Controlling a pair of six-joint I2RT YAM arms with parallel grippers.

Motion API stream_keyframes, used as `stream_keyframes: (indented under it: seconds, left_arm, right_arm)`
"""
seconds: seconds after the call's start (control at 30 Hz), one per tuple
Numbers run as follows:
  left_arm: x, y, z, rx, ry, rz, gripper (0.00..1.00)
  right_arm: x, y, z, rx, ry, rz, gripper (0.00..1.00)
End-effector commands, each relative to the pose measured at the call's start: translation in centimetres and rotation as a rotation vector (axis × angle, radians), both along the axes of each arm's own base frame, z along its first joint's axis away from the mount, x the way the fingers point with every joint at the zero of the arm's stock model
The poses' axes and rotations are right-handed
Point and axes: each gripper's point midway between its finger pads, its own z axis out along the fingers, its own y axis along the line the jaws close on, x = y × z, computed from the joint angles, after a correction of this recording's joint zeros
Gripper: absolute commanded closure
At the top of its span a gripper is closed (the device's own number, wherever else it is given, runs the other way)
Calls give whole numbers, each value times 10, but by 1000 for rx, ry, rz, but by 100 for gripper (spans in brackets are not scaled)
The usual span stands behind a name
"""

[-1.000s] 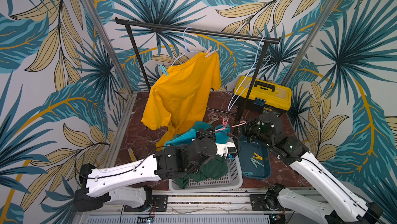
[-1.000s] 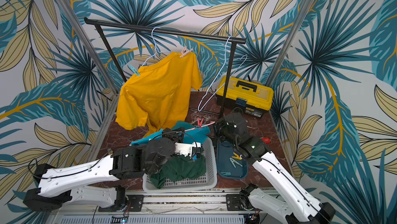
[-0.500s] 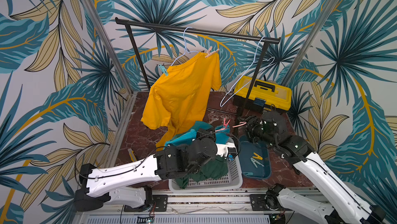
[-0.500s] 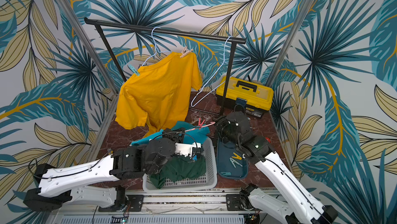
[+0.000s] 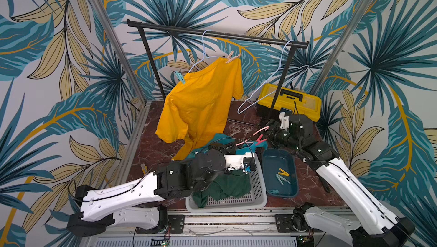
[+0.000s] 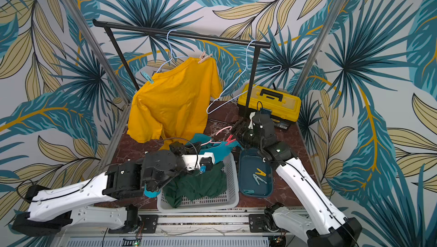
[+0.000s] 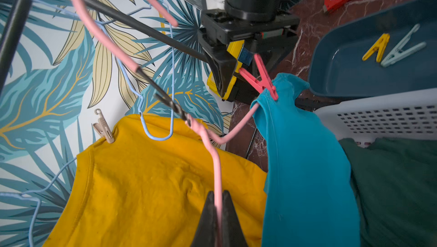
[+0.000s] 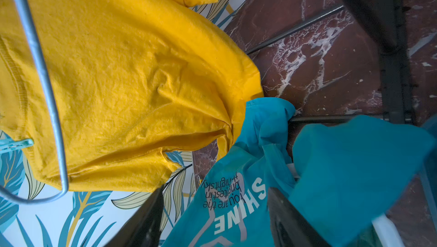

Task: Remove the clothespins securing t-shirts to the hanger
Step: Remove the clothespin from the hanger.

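My left claw [image 7: 218, 198] is pressed together on the wire of the pink hanger [image 7: 99, 21], which it holds over the far edge of the white basket [image 5: 236, 202] on the marble bench [image 5: 153, 148]. A red clothespin [image 7: 262, 82] pins the turquoise t-shirt [image 7: 307, 163] to one arm of that hanger, and the cloth falls toward the basket.

My right claw [image 8: 215, 189] stands spread just past the basket's far corner on the right arm's side. One finger [image 7: 222, 73] sits right beside the red pin's handles, though I cannot tell whether they touch. The right wrist view shows only turquoise cloth between the fingers.

The dark green t-shirt [image 5: 227, 184] lies crumpled inside the basket. Behind the basket, the yellow t-shirt [image 5: 201, 106] hangs from a pale blue hanger on the black rail [image 5: 165, 26]. A tan clothespin [image 5: 233, 57] grips one shoulder and a teal clothespin [image 5: 179, 77] grips the other.

Just beside the basket, on the right arm's side, the dark blue tray [image 5: 272, 160] holds a yellow clothespin [image 5: 283, 172], a mint clothespin [image 5: 282, 179] and another teal one [image 5: 274, 191]. A yellow toolbox [image 5: 288, 96] sits well behind the basket, beyond the tray.
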Motion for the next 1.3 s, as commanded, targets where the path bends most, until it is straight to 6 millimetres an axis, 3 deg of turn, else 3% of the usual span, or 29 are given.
stream_keyframes:
  seconds: [0.0,0.23,0.4,0.6,0.73,1.1,1.27]
  left_arm:
    - [-8,-2,13,-106,59,-43,100]
    - [2,-2,2,-13,17,-13,100]
    - [24,1,-14,191,-92,73,100]
    - [42,-3,-40,460,-194,125,100]
    - [36,-12,-48,519,-218,83,100]
    - [27,-25,-66,661,-299,41,100]
    - [26,-29,-64,684,-320,31,100]
  right_arm:
    - [-5,8,1,-8,8,75,30]
    - [-19,0,2,12,83,35,17]
    - [-27,-16,2,-15,98,-38,13]
    - [-35,-25,-19,14,210,-119,13]
    - [-34,-16,-39,87,291,-133,13]
    - [-25,-12,-52,157,382,-195,14]
    - [-24,2,-73,192,483,-174,20]
